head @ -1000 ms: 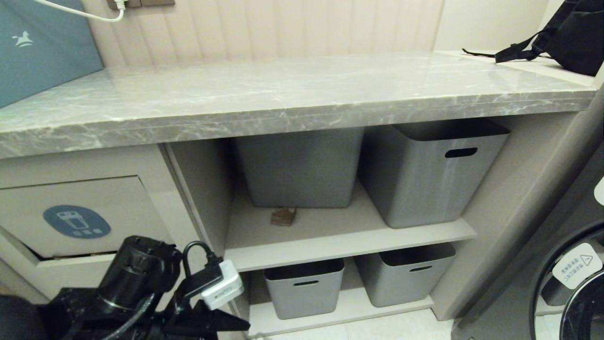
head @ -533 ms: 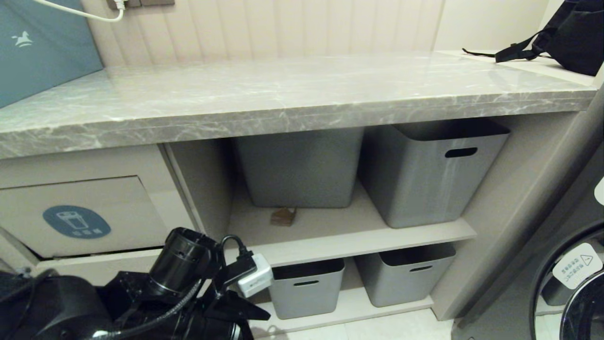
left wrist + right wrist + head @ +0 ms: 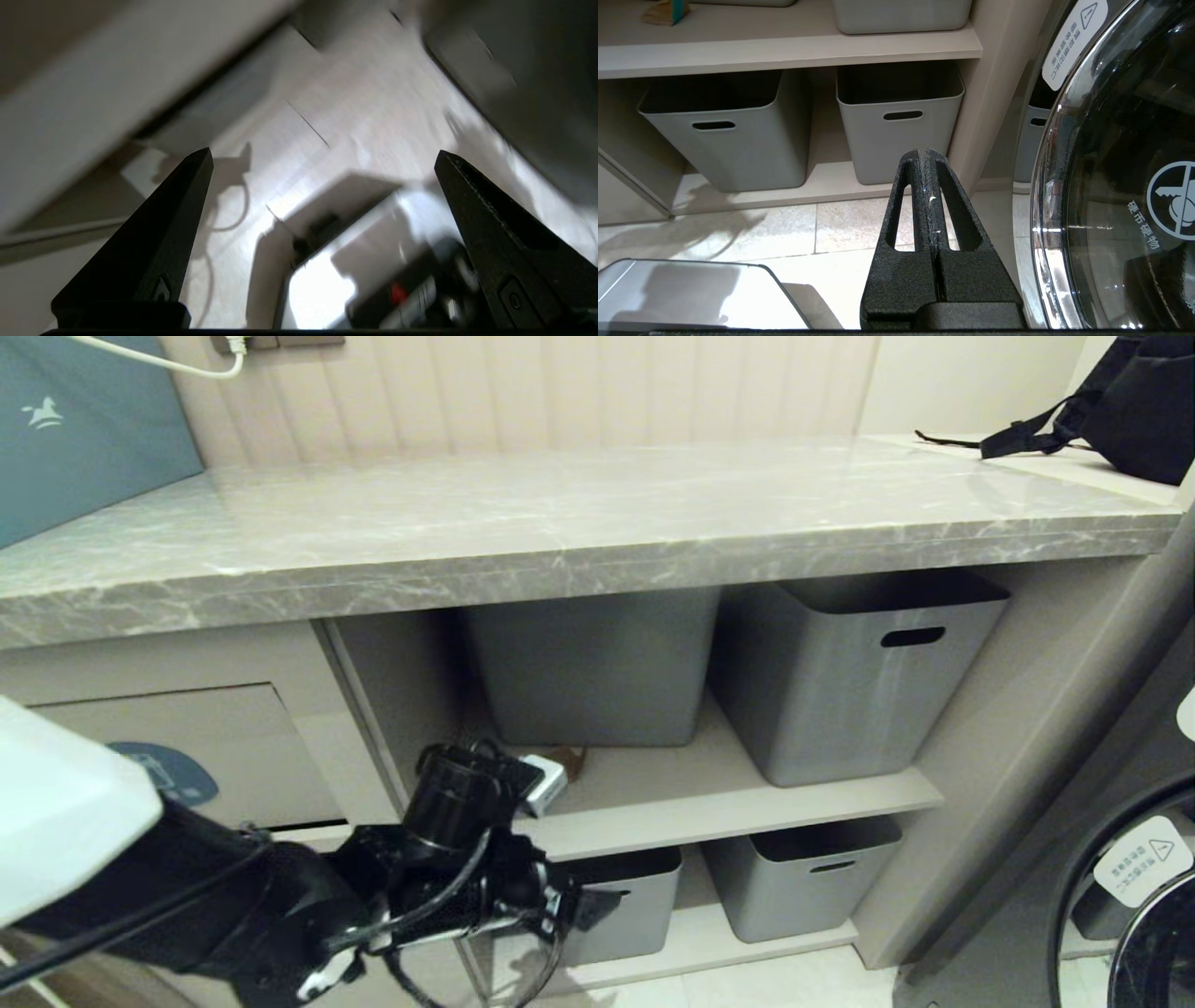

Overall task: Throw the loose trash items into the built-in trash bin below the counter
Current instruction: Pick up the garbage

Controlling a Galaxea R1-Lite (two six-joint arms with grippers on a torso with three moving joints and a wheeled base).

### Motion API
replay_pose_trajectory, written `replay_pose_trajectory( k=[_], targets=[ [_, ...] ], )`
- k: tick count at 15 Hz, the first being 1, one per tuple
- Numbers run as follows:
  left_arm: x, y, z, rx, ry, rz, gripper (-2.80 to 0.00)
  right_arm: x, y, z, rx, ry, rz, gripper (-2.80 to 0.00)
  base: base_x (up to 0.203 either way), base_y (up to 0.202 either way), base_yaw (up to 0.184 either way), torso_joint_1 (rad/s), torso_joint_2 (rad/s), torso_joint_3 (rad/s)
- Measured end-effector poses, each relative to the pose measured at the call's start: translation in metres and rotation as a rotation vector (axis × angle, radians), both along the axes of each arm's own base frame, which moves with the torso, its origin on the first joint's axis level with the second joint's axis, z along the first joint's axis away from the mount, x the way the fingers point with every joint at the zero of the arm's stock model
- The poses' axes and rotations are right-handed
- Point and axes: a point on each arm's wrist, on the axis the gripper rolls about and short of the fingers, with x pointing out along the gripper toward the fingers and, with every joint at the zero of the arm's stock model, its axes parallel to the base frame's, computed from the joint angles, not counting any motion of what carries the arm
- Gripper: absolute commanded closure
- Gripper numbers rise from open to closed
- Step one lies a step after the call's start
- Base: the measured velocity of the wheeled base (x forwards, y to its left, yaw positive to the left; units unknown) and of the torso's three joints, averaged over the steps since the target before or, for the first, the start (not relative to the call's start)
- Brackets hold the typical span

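Observation:
One brown cardboard scrap (image 3: 573, 761) lies on the upper shelf in front of a grey tub, half hidden behind my left wrist (image 3: 457, 793). The right wrist view shows the scrap's (image 3: 663, 11) teal patch. My left gripper (image 3: 323, 154) is open and empty, pointing down at the tiled floor just below and in front of that shelf. The bin flap (image 3: 224, 747) with its blue sticker (image 3: 173, 773) sits left of the arm, under the marble counter (image 3: 560, 523), with a thin dark gap along its bottom. My right gripper (image 3: 923, 154) hangs low over the floor, shut on nothing.
Two grey tubs (image 3: 850, 672) stand on the upper shelf and two more (image 3: 803, 877) on the lower. A washing machine door (image 3: 1139, 896) is at the right. A black backpack (image 3: 1139, 401) and a teal bag (image 3: 84, 429) rest on the counter.
My left arm has swung right and up from in front of the bin flap to the shelf opening. The flap's bottom gap is still there. The right arm has stayed put.

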Motion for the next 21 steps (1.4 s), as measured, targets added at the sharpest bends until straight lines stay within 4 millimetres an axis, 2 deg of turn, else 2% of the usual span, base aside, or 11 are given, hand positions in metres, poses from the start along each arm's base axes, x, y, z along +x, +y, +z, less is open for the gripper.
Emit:
replay_pose_trajectory(
  k=[2,5,9,12,15,17,21],
  targets=[
    [0.022,-0.024,-0.002,-0.041,-0.041,0.163,-2.80,0.000,0.000,0.000,0.000,0.000,0.000,0.00,0.000,0.000,0.000,0.000,0.00,0.000],
    [0.050,-0.061,-0.016,-0.111,-0.116,0.342,-2.80,0.000,0.000,0.000,0.000,0.000,0.001,0.00,0.000,0.000,0.000,0.000,0.00,0.000],
    [0.074,-0.087,-0.043,-0.100,-0.183,0.475,-2.80,0.000,0.000,0.000,0.000,0.000,0.001,0.00,0.000,0.000,0.000,0.000,0.00,0.000],
    [0.090,-0.098,-0.057,-0.076,-0.240,0.578,-2.80,0.000,0.000,0.000,0.000,0.000,0.000,0.00,0.000,0.000,0.000,0.000,0.00,0.000],
    [0.115,-0.104,-0.059,-0.071,-0.298,0.598,-2.80,0.000,0.000,0.000,0.000,0.000,0.001,0.00,0.000,0.000,0.000,0.000,0.00,0.000],
    [0.130,-0.099,-0.064,-0.051,-0.320,0.610,-2.80,0.000,0.000,0.000,0.000,0.000,0.001,0.00,0.000,0.000,0.000,0.000,0.00,0.000],
    [0.149,-0.085,-0.072,-0.010,-0.324,0.590,-2.80,0.000,0.000,0.000,0.000,0.000,0.001,0.00,0.000,0.000,0.000,0.000,0.00,0.000]
  ],
)
